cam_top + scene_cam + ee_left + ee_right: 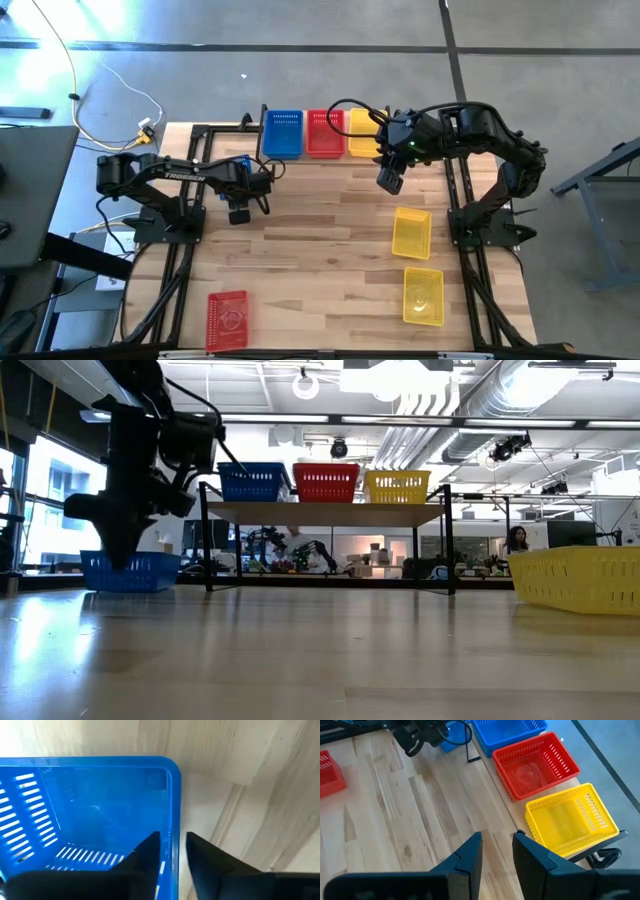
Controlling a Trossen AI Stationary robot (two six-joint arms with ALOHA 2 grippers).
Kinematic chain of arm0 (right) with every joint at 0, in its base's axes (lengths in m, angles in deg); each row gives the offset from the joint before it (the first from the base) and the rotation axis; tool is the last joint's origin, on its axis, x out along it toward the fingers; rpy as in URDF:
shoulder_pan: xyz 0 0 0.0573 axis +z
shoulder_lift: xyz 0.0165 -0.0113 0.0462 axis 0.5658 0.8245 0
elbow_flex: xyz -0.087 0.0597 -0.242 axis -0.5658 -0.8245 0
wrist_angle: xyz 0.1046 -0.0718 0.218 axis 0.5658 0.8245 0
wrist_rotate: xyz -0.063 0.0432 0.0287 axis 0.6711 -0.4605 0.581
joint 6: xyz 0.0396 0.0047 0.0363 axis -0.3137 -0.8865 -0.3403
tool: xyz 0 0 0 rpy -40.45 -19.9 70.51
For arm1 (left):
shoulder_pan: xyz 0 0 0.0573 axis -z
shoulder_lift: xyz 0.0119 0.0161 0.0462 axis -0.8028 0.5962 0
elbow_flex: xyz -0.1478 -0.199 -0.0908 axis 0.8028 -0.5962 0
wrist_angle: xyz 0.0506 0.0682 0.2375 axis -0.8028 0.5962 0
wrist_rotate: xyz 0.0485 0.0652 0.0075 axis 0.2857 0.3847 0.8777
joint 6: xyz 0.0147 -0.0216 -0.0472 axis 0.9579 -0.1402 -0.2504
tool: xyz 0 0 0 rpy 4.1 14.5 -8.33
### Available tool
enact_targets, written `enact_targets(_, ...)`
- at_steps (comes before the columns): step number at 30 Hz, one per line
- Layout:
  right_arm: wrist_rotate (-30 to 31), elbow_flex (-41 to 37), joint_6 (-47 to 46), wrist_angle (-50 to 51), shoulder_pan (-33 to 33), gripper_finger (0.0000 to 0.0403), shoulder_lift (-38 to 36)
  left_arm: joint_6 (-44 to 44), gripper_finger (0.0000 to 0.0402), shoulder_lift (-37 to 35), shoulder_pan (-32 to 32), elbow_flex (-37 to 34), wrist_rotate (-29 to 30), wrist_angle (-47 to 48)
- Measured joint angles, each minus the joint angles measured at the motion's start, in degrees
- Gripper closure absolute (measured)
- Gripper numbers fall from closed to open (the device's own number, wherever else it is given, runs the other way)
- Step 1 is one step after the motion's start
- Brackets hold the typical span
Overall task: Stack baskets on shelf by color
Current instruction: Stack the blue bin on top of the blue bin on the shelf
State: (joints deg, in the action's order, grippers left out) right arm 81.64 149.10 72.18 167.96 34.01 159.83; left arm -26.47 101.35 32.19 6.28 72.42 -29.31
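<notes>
My left gripper (173, 837) stands over a blue basket (90, 815) on the table, left of the shelf's near edge, and is closing on its wall. In the low view this basket (130, 572) rests flat on the tabletop, partly behind the arm. The shelf (325, 512) carries a blue basket (282, 133), a red one (325, 133) and a yellow one (362, 133), side by side. My right gripper (389, 182) hovers near the shelf's right end, narrowly open and empty. Two yellow baskets (411, 232) (423, 295) and a red one (228, 320) lie on the table. My left gripper straddles one side wall of the blue basket near a corner (174, 815), one finger (147, 852) inside the basket and the other (205, 852) outside. The fingers come from above, pointing down. The basket's bottom sits on the table.
Black frame rails run along the table's left and right sides (165, 290) (480, 290). The shelf's thin black legs (205, 550) (450, 550) stand at the far edge. Bare wood lies between the arms (320, 240). A person sits in the room beyond (518, 540).
</notes>
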Motion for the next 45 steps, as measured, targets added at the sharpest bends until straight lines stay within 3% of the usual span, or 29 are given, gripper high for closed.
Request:
enact_targets(4,0.0,0.0,-1.1,0.0,0.0,0.0309,0.0,0.0,0.0383,-0.7,0.5,0.0,0.0,0.0)
enact_targets(6,0.0,0.0,-1.6,0.0,0.0,0.0309,0.0,-0.5,0.0394,-0.7,1.0,0.0,-0.1,0.1)
enact_targets(19,0.0,0.0,-2.5,0.0,0.0,0.0309,0.0,-2.8,0.0398,-0.7,5.9,0.8,1.8,3.6)
enact_targets(29,-0.1,0.0,-2.6,0.0,0.0,0.0309,0.0,-8.0,0.0400,-2.5,5.2,7.2,12.3,17.1)
enact_targets(37,-0.3,0.0,-2.4,0.0,0.0,0.0309,0.0,-7.8,0.0400,-6.2,0.7,16.1,20.1,23.7)
enact_targets(45,-0.3,0.0,-2.4,1.1,0.0,0.0309,0.0,0.2,0.0401,-6.9,-4.5,30.7,24.4,26.0)
